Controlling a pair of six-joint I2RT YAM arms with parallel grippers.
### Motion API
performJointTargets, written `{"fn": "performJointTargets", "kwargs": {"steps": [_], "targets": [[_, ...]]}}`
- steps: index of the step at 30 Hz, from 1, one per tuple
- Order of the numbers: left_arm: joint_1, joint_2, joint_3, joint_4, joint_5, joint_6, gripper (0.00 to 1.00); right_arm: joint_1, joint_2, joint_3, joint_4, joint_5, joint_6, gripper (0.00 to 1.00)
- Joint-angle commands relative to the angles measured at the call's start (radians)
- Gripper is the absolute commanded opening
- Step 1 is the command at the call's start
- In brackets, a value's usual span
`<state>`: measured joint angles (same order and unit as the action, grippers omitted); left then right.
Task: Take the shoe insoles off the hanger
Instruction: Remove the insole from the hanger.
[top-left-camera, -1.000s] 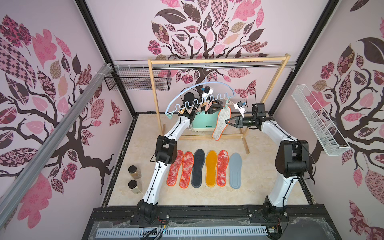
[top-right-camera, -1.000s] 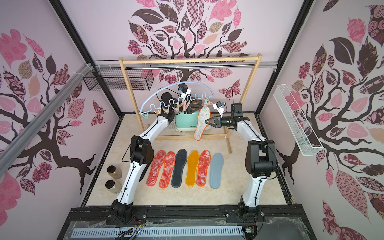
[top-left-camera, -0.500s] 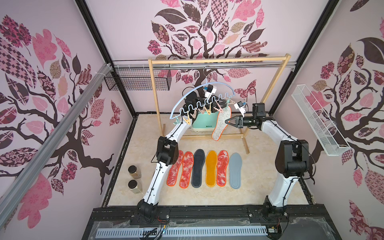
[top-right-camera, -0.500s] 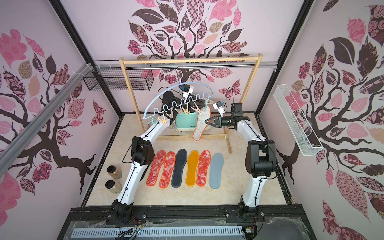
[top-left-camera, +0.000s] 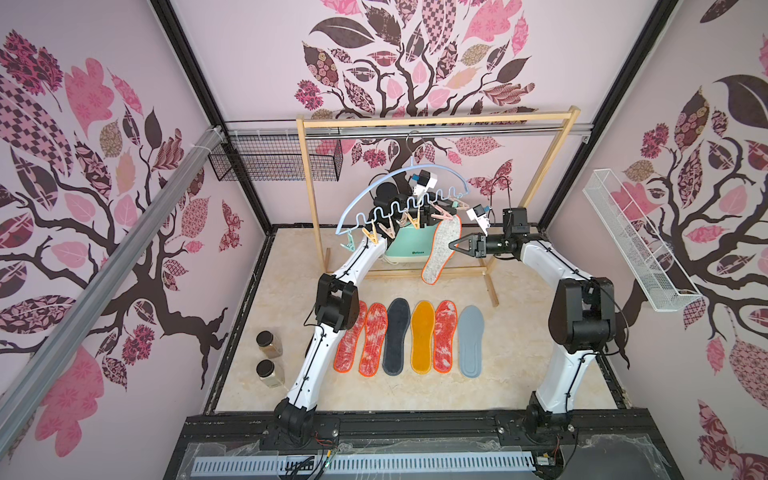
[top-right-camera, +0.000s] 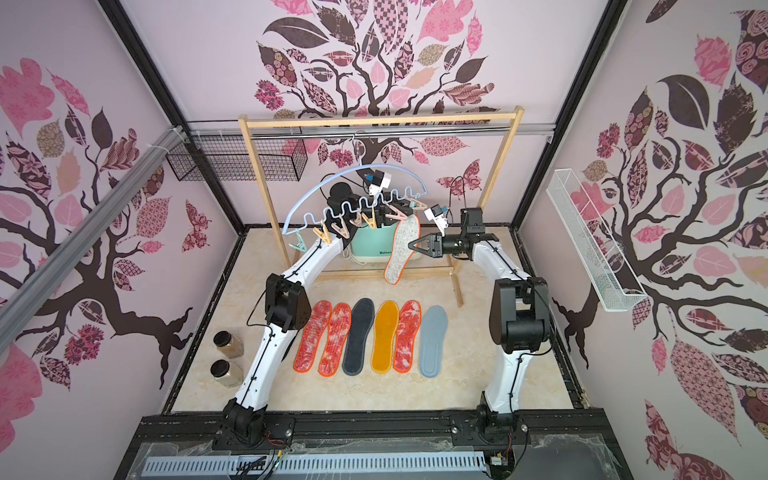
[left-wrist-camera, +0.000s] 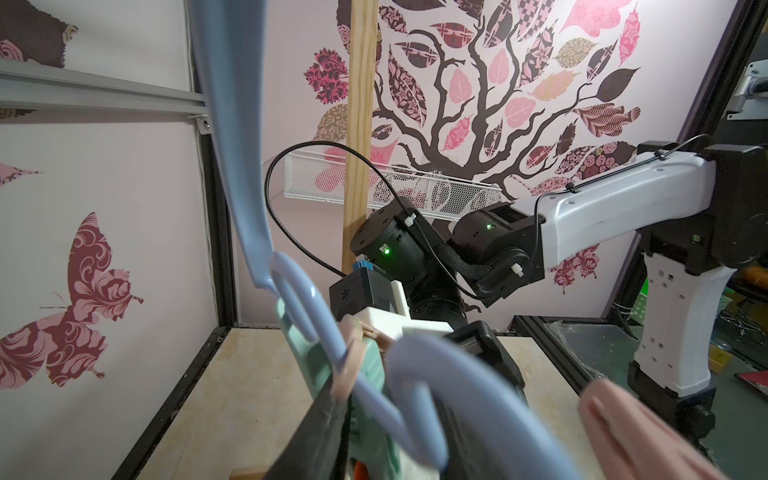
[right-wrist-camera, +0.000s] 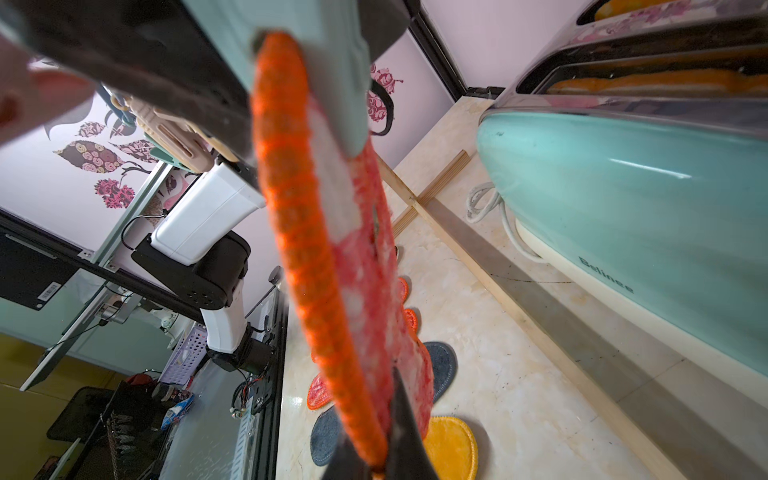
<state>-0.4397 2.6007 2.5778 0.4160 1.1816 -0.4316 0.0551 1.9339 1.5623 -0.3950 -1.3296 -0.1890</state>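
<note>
The pale blue hanger (top-left-camera: 365, 195) (top-right-camera: 316, 191) (left-wrist-camera: 237, 145) hangs tilted from the wooden rack. One red-white shoe insole with orange edging (top-left-camera: 442, 249) (top-right-camera: 401, 249) (right-wrist-camera: 332, 249) dangles from a teal clothespin (right-wrist-camera: 332, 62) (left-wrist-camera: 311, 361) near its right end. My right gripper (top-left-camera: 451, 245) (top-right-camera: 410, 244) (right-wrist-camera: 374, 461) is shut on that insole's edge. Up at the wavy bar, my left gripper (top-left-camera: 424, 216) (top-right-camera: 384, 214) (left-wrist-camera: 374, 457) has a dark finger on each side of the teal clothespin, pressing it. Several insoles lie in a row on the floor, among them a mustard one (top-left-camera: 422, 336) (top-right-camera: 384, 336).
A teal toaster (top-left-camera: 411, 247) stands on the floor behind the hanging insole, inside the wooden rack (top-left-camera: 436, 120). Empty clothespins (top-left-camera: 374, 237) dangle from the hanger's left half. Two jars (top-left-camera: 268, 345) stand at the left, with a wire basket (top-left-camera: 274, 162) and a white mesh tray (top-left-camera: 636, 245) on the walls.
My left gripper has shifted a little to the right along the wavy bar and its jaws have narrowed onto the clothespin. The right arm and the hanging insole have stayed put.
</note>
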Motion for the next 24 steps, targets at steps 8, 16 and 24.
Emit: {"fn": "performJointTargets", "kwargs": {"steps": [8, 16, 24], "targets": [[-0.01, 0.038, 0.034, 0.012, -0.008, 0.004, 0.33, 0.012, 0.027, 0.048, -0.05, -0.04, -0.039, 0.0], [-0.007, 0.025, 0.02, 0.044, 0.001, -0.033, 0.1, 0.019, 0.029, 0.053, -0.057, -0.037, -0.044, 0.0], [-0.005, 0.013, -0.001, 0.047, -0.019, -0.037, 0.02, 0.018, 0.03, 0.053, -0.068, 0.034, -0.043, 0.0]]}}
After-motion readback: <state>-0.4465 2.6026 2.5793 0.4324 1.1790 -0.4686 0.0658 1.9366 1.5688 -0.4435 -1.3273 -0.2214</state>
